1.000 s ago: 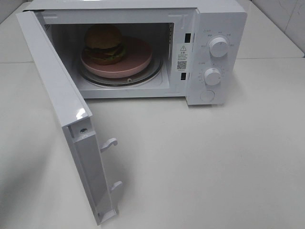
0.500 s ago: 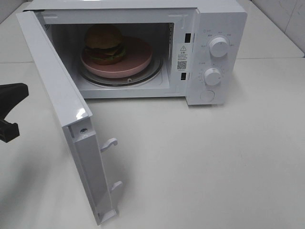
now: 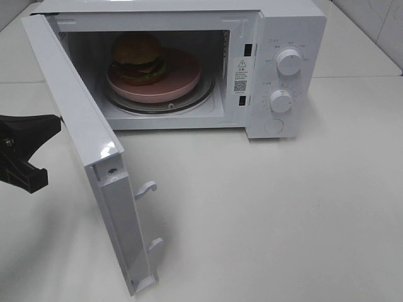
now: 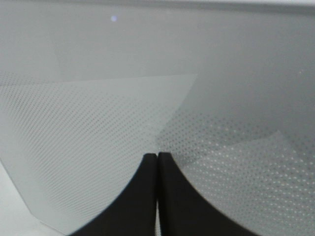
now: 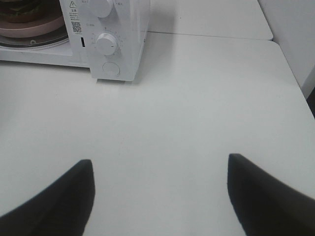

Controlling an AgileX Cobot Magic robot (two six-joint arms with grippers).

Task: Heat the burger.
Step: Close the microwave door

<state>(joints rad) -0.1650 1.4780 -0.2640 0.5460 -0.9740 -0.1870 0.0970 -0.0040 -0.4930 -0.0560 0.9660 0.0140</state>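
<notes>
- Table [image 3: 283, 220]: white, matte, built of panels with thin seams between them; bare in front of the oven.
- Wall [image 3: 385, 25]: pale tiles, behind the table's far right corner.
- Microwave [image 3: 296, 25]: white, standing at the back of the table, two round knobs [image 3: 289, 61] on its right panel.
- Door [image 3: 75, 113]: swung wide open to the left, two latch hooks [image 3: 145, 187] on its free edge.
- Burger [image 3: 137, 50]: inside the cavity, on the left part of the pink dish [image 3: 186, 72], which sits on the glass turntable [image 3: 208, 94].
- Left gripper [image 4: 157, 156]: fingers pressed together, empty, pointing at the door's dotted outer window from close by; contact cannot be told.
- Right gripper [image 5: 160, 164]: fingers spread wide, empty, above bare table, well apart from the microwave.
</notes>
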